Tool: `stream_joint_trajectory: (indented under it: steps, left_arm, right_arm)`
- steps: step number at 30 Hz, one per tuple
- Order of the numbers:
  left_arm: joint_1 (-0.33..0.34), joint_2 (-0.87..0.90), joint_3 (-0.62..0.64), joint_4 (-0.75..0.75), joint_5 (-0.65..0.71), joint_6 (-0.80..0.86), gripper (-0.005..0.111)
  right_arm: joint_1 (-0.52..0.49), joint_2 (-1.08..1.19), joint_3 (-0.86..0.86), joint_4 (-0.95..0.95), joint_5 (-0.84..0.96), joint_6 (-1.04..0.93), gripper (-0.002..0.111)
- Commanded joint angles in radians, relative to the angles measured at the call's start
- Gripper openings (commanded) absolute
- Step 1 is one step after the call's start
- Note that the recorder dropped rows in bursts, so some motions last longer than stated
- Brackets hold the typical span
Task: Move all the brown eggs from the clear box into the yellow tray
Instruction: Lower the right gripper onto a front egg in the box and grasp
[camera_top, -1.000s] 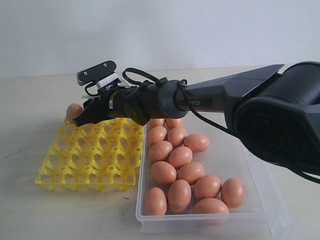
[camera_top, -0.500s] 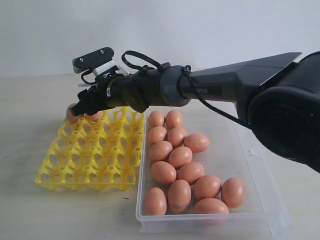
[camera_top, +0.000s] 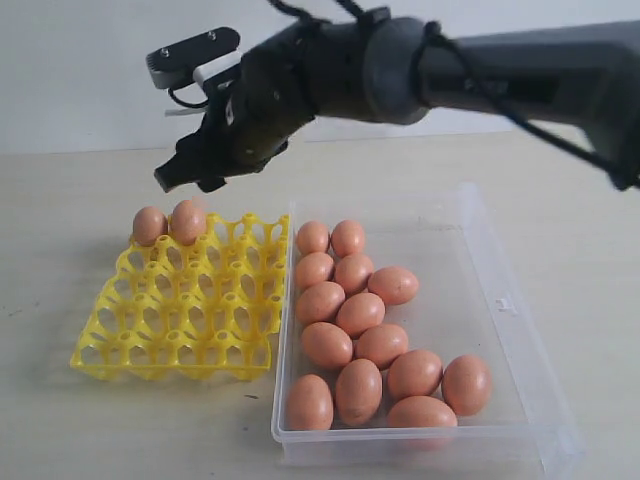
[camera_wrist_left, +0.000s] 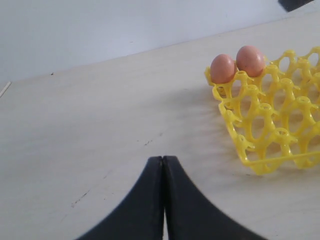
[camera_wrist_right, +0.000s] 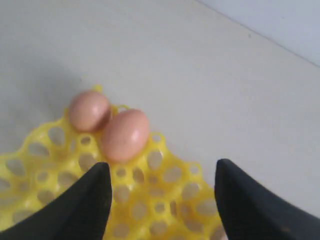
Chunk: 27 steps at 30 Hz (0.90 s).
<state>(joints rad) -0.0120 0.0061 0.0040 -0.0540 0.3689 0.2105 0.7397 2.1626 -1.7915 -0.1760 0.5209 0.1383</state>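
Hovering over yellow tray (camera_top: 170, 335), R pincer (camera_wrist_right: 162, 165) wide open, empty

Pale wooden tabletop (camera_top: 60, 420); plain white wall (camera_top: 80, 70) behind

The right gripper (camera_top: 187, 182) is lifting toward 12 o'clock, away from the yellow tray (camera_top: 110, 352), and is now hanging clear above its 11 o'clock corner with jaws spread wide and nothing between them. Two brown eggs (camera_top: 188, 222) it was covering are now sitting exposed, side by side, in that corner. The arm (camera_top: 480, 70) is no longer crossing the clear box (camera_top: 500, 260) at 12 o'clock
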Motion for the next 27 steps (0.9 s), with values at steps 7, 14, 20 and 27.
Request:
stream_joint_trajectory:
  steps: [7,14,20,27]
  left_arm:
    - [0.002,-0.006,-0.004,-0.008,-0.008,-0.005,0.000]
    - [0.002,-0.006,-0.004,-0.008,-0.008,-0.005,0.000]
    - [0.002,-0.006,-0.004,-0.008,-0.008,-0.005,0.000]
    - [0.002,-0.006,-0.004,-0.008,-0.008,-0.005,0.000]
  right_arm:
    - [-0.064,-0.361,0.443,-0.045,0.462,0.229,0.058]
    - [-0.129,-0.529,0.741,0.072,0.320,0.361,0.058]
    - [-0.129,-0.533,0.820,0.149,0.304,0.342,0.058]
    - [-0.129,-0.532,0.835,0.100,0.341,0.394,0.058]
